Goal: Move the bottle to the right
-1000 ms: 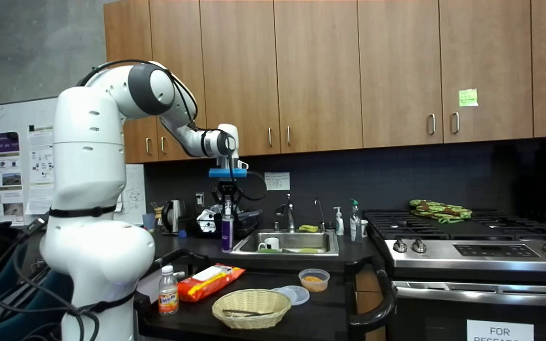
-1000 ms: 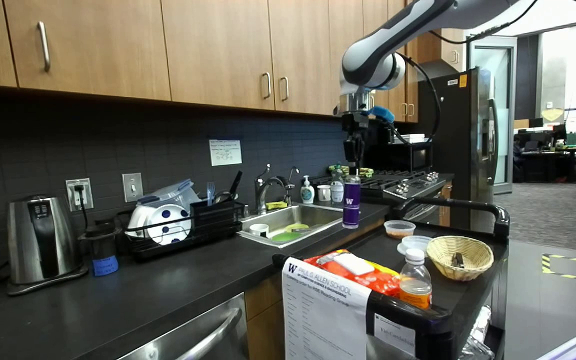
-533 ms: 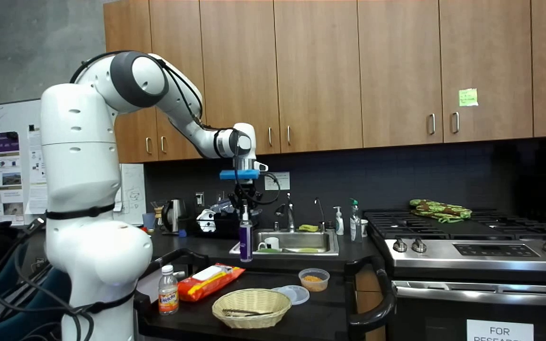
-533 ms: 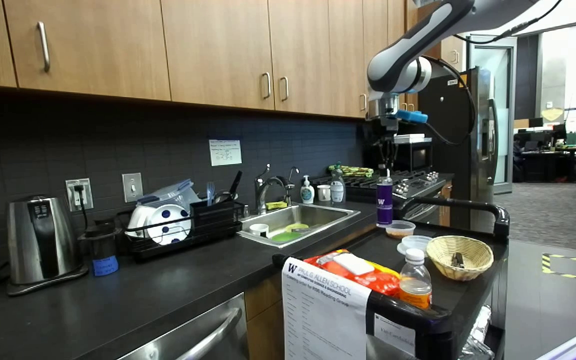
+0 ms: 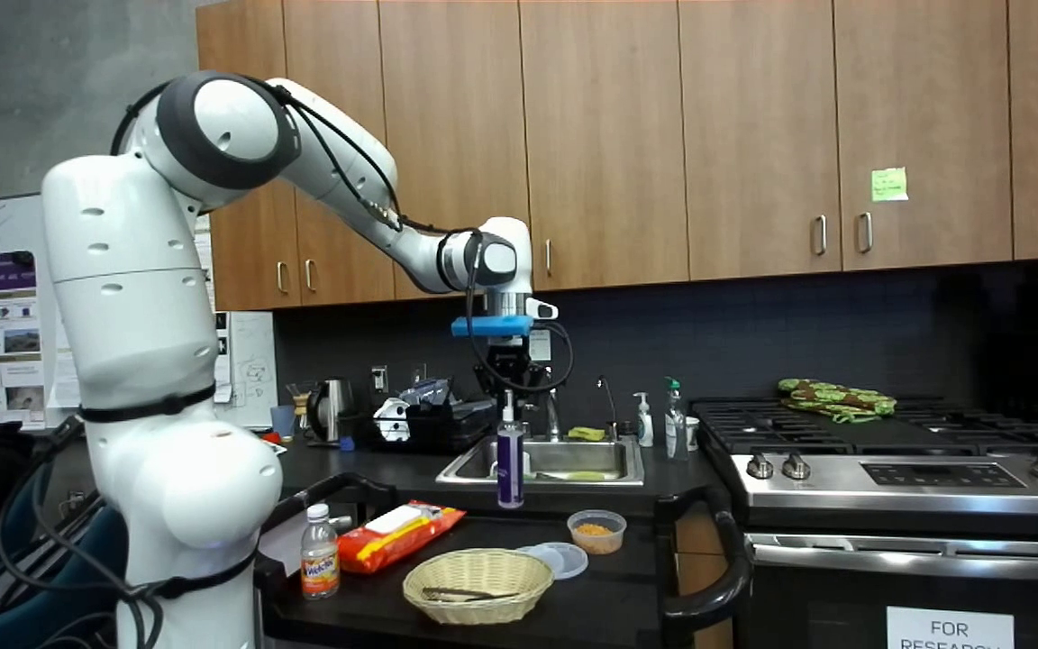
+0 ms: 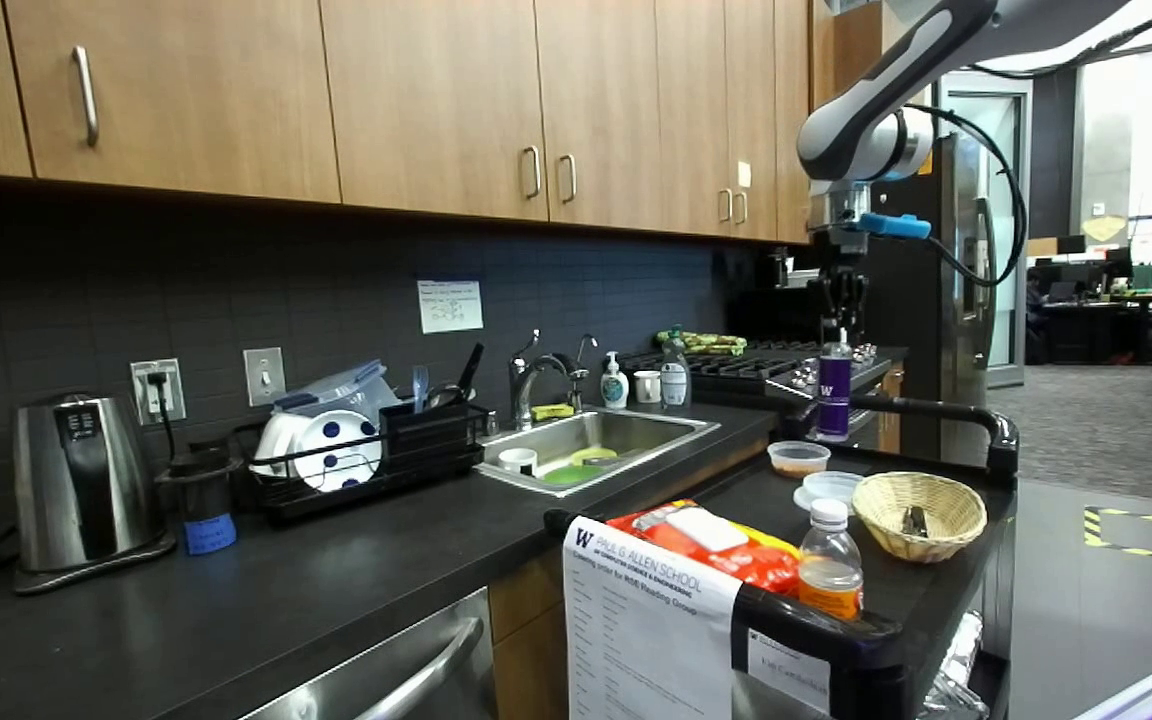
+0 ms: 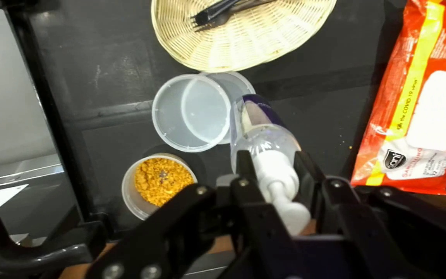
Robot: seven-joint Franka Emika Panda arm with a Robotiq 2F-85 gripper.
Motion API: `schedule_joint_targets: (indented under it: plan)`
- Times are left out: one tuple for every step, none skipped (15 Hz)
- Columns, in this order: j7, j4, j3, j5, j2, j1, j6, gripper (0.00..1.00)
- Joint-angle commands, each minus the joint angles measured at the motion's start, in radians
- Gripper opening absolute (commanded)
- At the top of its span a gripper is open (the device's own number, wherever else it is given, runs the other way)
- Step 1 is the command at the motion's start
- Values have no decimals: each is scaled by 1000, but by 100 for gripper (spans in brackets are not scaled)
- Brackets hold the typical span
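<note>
The bottle is slim and upright, with a dark purple label and a clear top with a white pump; it shows in both exterior views (image 5: 510, 464) (image 6: 834, 395). My gripper (image 5: 508, 392) is shut on its neck and holds it in the air. In an exterior view the gripper (image 6: 843, 325) is right above the bottle. In the wrist view the gripper's fingers (image 7: 273, 162) stand on both sides of the bottle's white collar, and the bottle's clear shoulder (image 7: 271, 137) points down over the cart. The bottle's lower part is mostly hidden there.
The black cart (image 5: 609, 604) holds a wicker basket (image 5: 478, 586), clear lids (image 5: 564, 561), a tub of orange crumbs (image 5: 597, 532), a red wipes pack (image 5: 397, 538) and an orange-red bottle (image 5: 320, 554). The sink (image 5: 546, 460) and stove (image 5: 875, 473) lie behind and right.
My gripper and the bottle have moved to the right in both exterior views, with the bottle staying upright. The arm has stretched out further. The things on the cart have not moved.
</note>
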Motion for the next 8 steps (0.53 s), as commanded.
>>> schedule_joint_targets:
  plan:
    - [-44, -22, -40, -14, -42, -29, -4, 8]
    - [-50, -22, -51, -17, -40, -37, -2, 8]
    - [-57, -18, -61, -19, -36, -44, -3, 8]
    - [-58, -16, -71, -27, -31, -54, -4, 8]
    - [-57, -14, -80, -31, -27, -61, -6, 8]
    - [-55, -12, -90, -35, -23, -70, -9, 8]
    - [-55, -13, -99, -41, -21, -78, -8, 8]
    - [-55, -13, -107, -47, -18, -86, -9, 8]
